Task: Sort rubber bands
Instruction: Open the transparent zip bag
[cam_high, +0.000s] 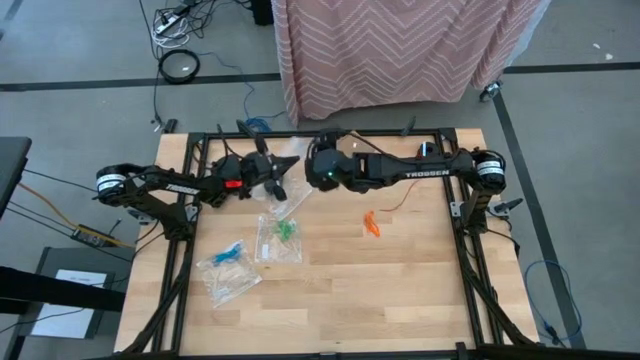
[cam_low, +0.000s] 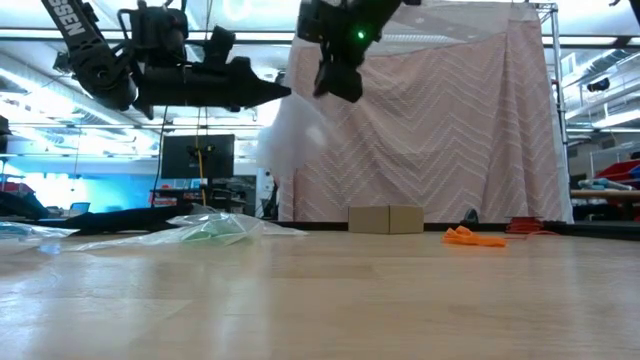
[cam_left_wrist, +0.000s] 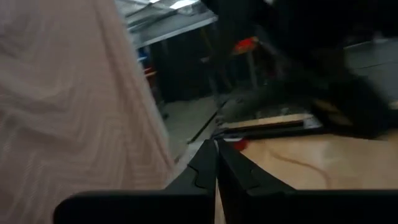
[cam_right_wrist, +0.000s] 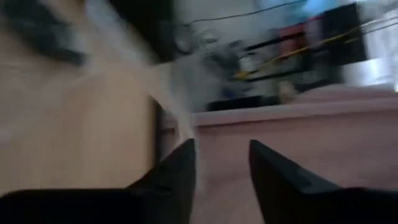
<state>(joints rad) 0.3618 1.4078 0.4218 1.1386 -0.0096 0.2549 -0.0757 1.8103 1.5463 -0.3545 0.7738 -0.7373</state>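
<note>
Three colour groups of rubber bands lay on the table (cam_high: 400, 290): an orange cluster (cam_high: 371, 224) loose on the bare wood at about three o'clock from the table's centre, a green cluster (cam_high: 285, 230) inside one clear zip bag (cam_high: 278, 241) near centre, and a blue cluster (cam_high: 229, 254) inside a second clear zip bag (cam_high: 228, 270) at about eight o'clock; no black bands could be made out. A third clear bag (cam_low: 287, 130) hung in the air above the far edge, at about twelve o'clock, pinched at its upper edge by the left gripper (cam_left_wrist: 216, 163), whose fingers were pressed together on the film. The right gripper (cam_right_wrist: 221, 163) hovered just beside that bag with its fingers parted and nothing between them. The step in hand was judged to be preparing the raised bag to receive the orange bands, the only sorted-out group not yet bagged. The next move would call for the right gripper to catch the opposite lip of the bag and spread its mouth, or to descend to the orange cluster. Count: three bags, three band clusters, two grippers.
</note>
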